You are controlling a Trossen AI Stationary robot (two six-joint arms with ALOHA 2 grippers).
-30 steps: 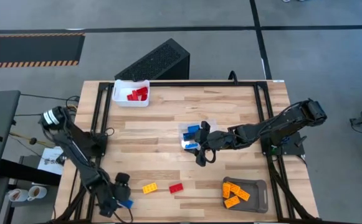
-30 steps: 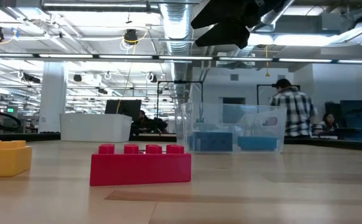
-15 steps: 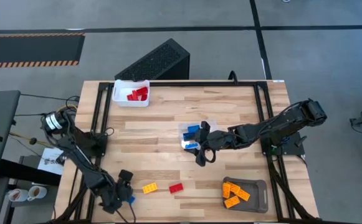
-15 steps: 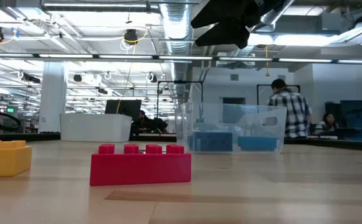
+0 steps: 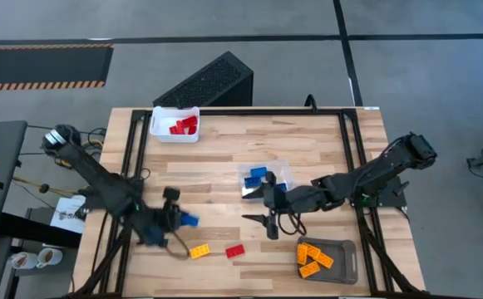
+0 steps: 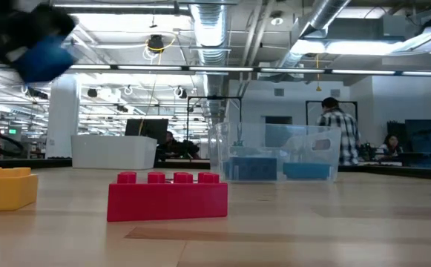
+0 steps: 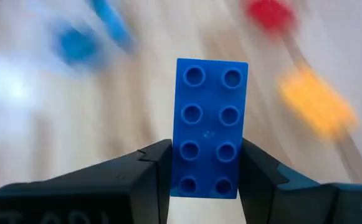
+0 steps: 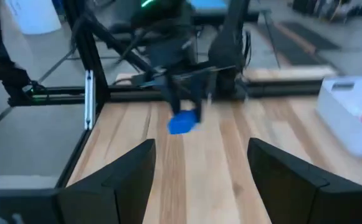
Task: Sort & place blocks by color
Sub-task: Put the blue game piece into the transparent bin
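Note:
My left gripper (image 5: 179, 219) hovers over the table's left part, shut on a blue block (image 7: 209, 127), which also shows in the low view as a blurred blue block (image 6: 44, 55) high above the table. My right gripper (image 5: 265, 223) stands open and holds nothing, just near-side of a clear container (image 5: 263, 178) that has blue blocks in it. A yellow block (image 5: 199, 251) and a red block (image 5: 235, 250) lie flat on the table near its front edge. My left gripper pinches the blue block by its two long sides, at the end nearest the wrist (image 7: 185, 182), between the two fingers (image 7: 156, 167). The fingers lie across the block, and most of its length sticks out beyond them, studs toward the camera. It is lifted clear of the table.
A white tray (image 5: 162, 133) with red blocks stands at the far left. A grey tray (image 5: 346, 247) with orange blocks stands at the near right. A black box (image 5: 208, 81) lies beyond the far edge. People show in the room behind.
My left gripper has risen from the table's near left corner and swung toward the far edge and the middle, carrying the blue block up clear of the table. My right gripper has drawn away from the clear container toward the near edge, out of the low view.

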